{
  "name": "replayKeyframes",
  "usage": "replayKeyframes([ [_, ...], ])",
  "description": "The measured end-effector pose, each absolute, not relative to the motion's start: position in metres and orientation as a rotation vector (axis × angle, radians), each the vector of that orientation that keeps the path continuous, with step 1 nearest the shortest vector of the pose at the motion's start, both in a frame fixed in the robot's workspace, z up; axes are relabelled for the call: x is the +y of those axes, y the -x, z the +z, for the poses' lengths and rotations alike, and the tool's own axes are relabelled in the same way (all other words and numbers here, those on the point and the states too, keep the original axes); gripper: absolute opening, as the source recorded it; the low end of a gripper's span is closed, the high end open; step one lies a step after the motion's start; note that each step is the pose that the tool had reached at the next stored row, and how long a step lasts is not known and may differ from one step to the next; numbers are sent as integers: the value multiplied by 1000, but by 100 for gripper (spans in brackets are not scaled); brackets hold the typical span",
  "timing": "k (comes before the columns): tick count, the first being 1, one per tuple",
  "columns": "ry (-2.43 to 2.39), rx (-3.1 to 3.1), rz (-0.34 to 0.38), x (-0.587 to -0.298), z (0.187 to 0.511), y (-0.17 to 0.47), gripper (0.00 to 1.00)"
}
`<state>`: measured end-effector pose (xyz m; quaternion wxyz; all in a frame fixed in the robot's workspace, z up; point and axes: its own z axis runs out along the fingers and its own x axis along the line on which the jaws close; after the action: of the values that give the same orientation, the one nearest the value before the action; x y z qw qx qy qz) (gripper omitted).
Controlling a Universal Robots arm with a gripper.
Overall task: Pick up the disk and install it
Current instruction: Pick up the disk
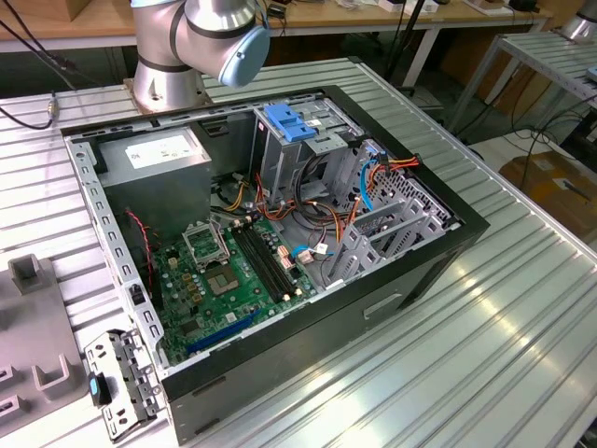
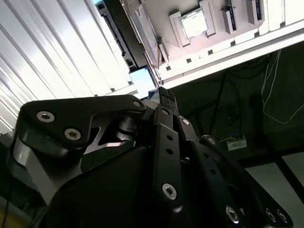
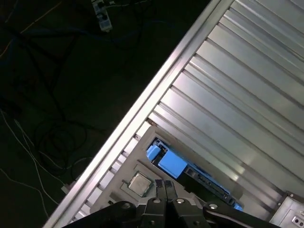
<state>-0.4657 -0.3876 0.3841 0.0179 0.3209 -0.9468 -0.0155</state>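
Ribbed aluminium tabletop (image 3: 237, 95) spreads out past your gripper (image 3: 164, 183), whose fingertips sit drawn narrow, closed together. Straight ahead of those tips you have the disk (image 3: 171, 164), blue-edged, standing on its edge, with a processor chip (image 3: 139, 183) just beside them.

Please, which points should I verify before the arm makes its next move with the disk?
1. Disk found: ok. The flat grey rectangular disk with blue plastic edge stands near the edge of the slatted metal table.
2. Gripper aligned: cannot tell. The black gripper is close to the disk; contact is unclear.
3. Jaws ready to grasp: not ok. They look shut, holding nothing.
4. Bay free: cannot tell. The blue plastic latch tops the grey metal cage in the open black computer case; its inside is hidden.
5. Cables clear: not ok. Orange and blue cables run beside the cage.
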Motion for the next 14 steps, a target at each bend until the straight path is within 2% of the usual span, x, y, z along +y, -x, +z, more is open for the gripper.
replayKeyframes([
  [14,-1326,-2805,-41,-388,384,466,11],
])
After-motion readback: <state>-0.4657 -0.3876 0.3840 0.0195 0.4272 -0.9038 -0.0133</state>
